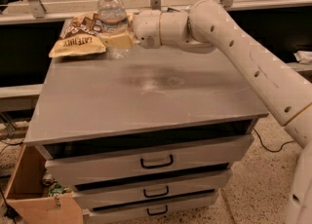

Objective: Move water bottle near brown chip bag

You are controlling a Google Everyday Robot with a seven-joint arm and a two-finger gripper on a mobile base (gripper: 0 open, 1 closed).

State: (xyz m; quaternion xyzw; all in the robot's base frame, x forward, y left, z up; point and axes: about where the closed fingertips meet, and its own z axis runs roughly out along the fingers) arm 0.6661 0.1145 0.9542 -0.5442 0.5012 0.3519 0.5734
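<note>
At upper left the gripper [119, 39] grips the water bottle [111, 12] beside the brown chip bag [78, 35], seemingly placing it; next, release upright.

The white arm [234, 43] reaches in from the right, and the gripper [116, 39] is up at the counter's [146, 101] far left corner. Its tan fingers [125, 40] clamp the lower part of the water bottle [112, 14]. The bottle is upright with its white cap on top, just beside the brown chip bag [78, 37], which lies flat on that corner. The bottle's base shows below the fingers. Below are three drawers [156, 159], and a cardboard box [44, 206] sits on the floor at lower left.
</note>
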